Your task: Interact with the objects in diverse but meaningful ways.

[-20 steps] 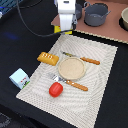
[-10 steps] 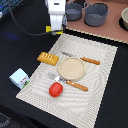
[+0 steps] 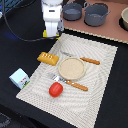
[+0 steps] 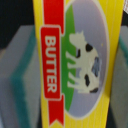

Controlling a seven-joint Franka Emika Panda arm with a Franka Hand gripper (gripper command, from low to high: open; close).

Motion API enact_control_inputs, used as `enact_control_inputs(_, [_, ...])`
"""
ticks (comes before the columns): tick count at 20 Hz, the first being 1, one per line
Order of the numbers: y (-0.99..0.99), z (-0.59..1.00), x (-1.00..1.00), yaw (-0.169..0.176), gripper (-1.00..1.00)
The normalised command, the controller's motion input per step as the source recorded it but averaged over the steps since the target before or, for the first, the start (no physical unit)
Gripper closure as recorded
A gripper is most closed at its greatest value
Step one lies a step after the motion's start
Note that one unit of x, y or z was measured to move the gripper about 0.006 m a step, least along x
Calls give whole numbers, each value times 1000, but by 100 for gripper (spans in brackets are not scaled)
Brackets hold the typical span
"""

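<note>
Butter box (image 4: 75, 60) between fingers (image 4: 20, 75), pots (image 3: 96, 13) behind

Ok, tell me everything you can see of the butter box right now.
The butter box fills the wrist view: a flat yellow, finely ridged package with a red ribbon banner reading BUTTER and an oval picture of a black-and-white cow on green under blue. It looks like toy plastic or card. In the exterior view only a yellow sliver shows under the gripper, above the placemat's far corner. The jaws are clamping it.
</note>
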Motion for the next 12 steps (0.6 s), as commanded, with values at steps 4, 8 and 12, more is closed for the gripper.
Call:
enact_control_inputs(4, [0,577,-8,-4,-100])
enact_control_inputs(8, [-222,1000,138,-72,-100])
enact_control_inputs(12, [-504,1000,278,-104,-100])
